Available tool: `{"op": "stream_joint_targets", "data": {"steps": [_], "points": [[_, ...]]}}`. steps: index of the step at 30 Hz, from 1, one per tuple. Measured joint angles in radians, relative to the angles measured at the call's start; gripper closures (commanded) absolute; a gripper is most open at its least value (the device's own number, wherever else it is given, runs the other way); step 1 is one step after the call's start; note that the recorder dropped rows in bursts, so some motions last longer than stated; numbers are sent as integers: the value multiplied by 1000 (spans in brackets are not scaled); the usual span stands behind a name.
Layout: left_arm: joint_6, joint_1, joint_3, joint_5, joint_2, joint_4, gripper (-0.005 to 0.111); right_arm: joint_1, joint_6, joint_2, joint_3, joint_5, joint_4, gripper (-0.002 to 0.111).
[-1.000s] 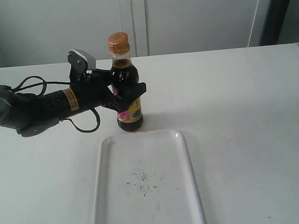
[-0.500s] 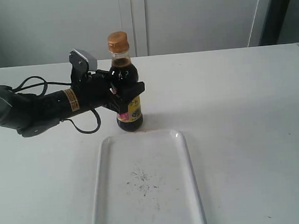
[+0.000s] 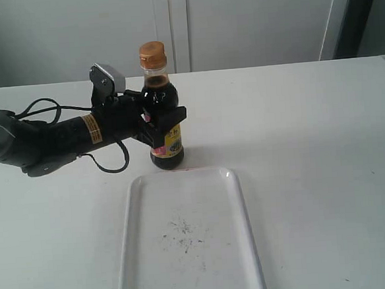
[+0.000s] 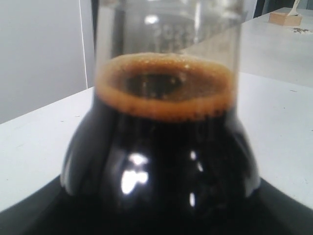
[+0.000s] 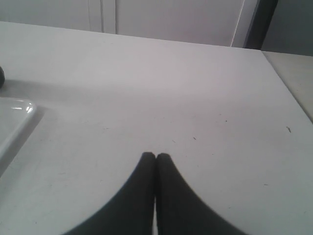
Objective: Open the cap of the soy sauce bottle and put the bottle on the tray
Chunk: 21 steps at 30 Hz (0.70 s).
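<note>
The soy sauce bottle [image 3: 162, 113] stands upright on the white table, just behind the tray [image 3: 137, 254]. Its orange-gold cap [image 3: 152, 55] is down on the neck. My left gripper [image 3: 161, 123] reaches in from the left and is shut on the bottle's body at label height. In the left wrist view the bottle [image 4: 161, 161] fills the picture, dark liquid up to its shoulder, and the black finger tops show along the bottom edge. My right gripper [image 5: 156, 156] is shut with nothing in it, low over the bare table; it is outside the exterior view. A corner of the tray [image 5: 14, 120] shows there.
The left arm [image 3: 40, 138] and its looping cable lie along the table at the left. White cabinet doors stand behind the table. A small wooden block [image 4: 285, 18] lies far off on the table.
The fingers have drawn in against the bottle, and the bottle has shifted very slightly. The arm has stayed where it was.
</note>
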Motion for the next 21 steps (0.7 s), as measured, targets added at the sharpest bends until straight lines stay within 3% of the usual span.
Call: {"op": "stream_joint_targets", "data": {"steps": [7,21], "points": [[0,0,0,0,0,0,107,0,0,0,0,-69,-8,108],[2,0,0,0,0,0,107,0,31,0,0,-393,-8,108]]}}
